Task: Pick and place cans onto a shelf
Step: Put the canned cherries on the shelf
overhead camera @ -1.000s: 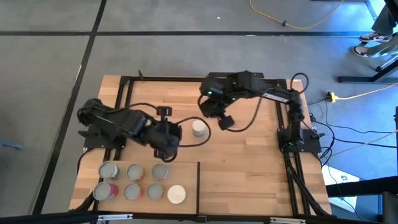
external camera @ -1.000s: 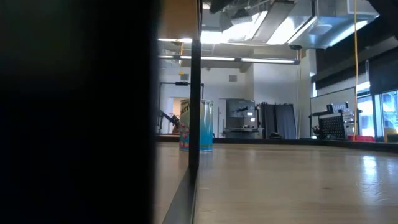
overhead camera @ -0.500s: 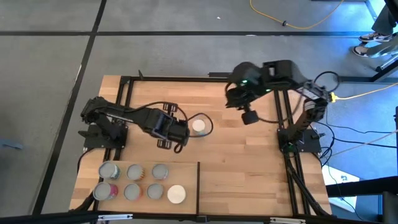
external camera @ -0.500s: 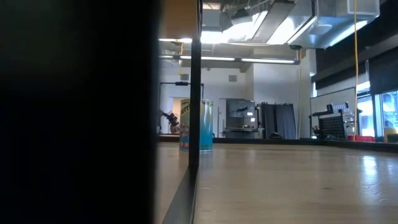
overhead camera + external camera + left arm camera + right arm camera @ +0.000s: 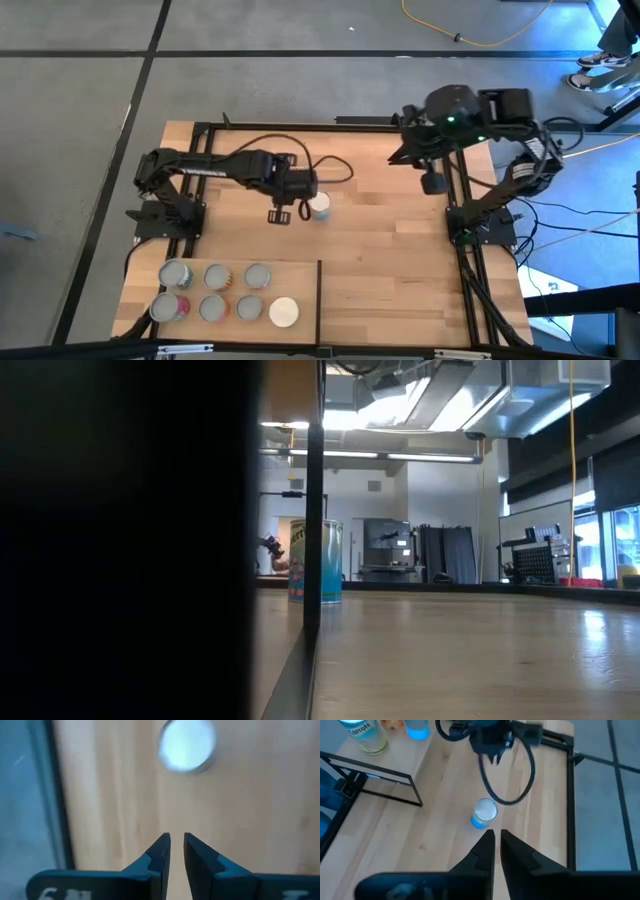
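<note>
One can (image 5: 319,206) with a white top and a blue label stands upright on its base on the plank tabletop, mid-table; it also shows in the low view (image 5: 325,563), the left wrist view (image 5: 187,745) and the right wrist view (image 5: 484,813). My left gripper (image 5: 298,192) hovers just to the can's left, pointing down, fingers (image 5: 176,845) shut and empty. My right gripper (image 5: 432,181) is raised near the far right, shut (image 5: 497,840) and empty. Several cans (image 5: 216,292) stand on the shelf (image 5: 300,285) at the near left.
The shelf's thin black frame (image 5: 319,300) stands up at the near left, and its post (image 5: 312,540) crosses the low view in front of the can. Black cables (image 5: 330,170) loop over the table by my left arm. Bare planks (image 5: 400,280) lie at the near right.
My left gripper has swung from beside the shelf toward the far edge and the right, ending next to the white-topped can. My right gripper has drawn back from mid-table toward the right edge. The can has stayed in place.
</note>
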